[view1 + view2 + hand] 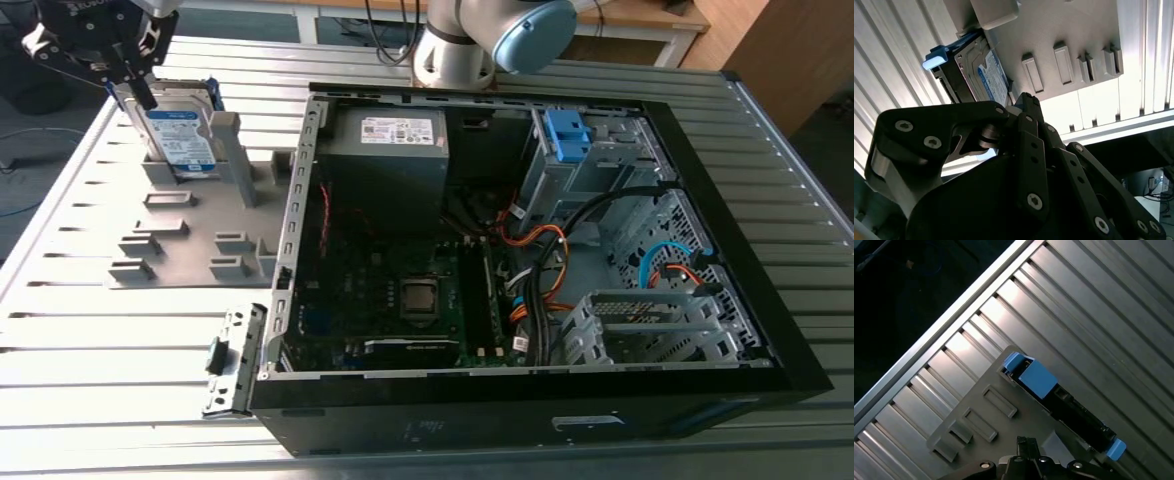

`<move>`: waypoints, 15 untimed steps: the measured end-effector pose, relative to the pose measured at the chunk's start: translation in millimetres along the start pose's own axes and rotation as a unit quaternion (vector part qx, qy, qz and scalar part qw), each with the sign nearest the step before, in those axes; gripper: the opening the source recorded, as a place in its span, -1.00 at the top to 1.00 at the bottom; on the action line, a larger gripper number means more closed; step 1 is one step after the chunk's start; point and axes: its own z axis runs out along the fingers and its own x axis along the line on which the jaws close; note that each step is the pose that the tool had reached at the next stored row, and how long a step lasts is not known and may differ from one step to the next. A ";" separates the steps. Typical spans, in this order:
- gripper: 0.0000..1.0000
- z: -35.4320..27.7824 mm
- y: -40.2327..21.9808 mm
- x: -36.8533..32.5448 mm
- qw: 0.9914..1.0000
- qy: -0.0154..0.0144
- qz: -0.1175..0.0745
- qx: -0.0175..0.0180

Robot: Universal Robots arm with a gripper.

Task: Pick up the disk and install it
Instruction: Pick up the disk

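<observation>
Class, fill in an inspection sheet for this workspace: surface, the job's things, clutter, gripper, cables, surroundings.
Surface: ribbed metal table, carrying a grey holder plate and an open computer case.
Job's things: the disk stands upright in a slot of the holder plate, outside the case, not yet installed.
Clutter: a loose metal bracket on the table, beside the case.
Gripper: the gripper is at the disk's top edge; contact unclear.
Cables: orange, black and blue cables lie inside the case.
Surroundings: the arm's base behind the case; wooden furniture at the exterior view's right.
</observation>
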 end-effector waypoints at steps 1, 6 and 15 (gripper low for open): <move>0.79 0.0 0.0 0.0 1.000 0.000 -0.002 0.000; 0.79 0.0 0.0 0.0 1.000 0.000 -0.014 0.000; 0.79 0.0 0.0 0.0 0.999 0.001 -0.034 -0.001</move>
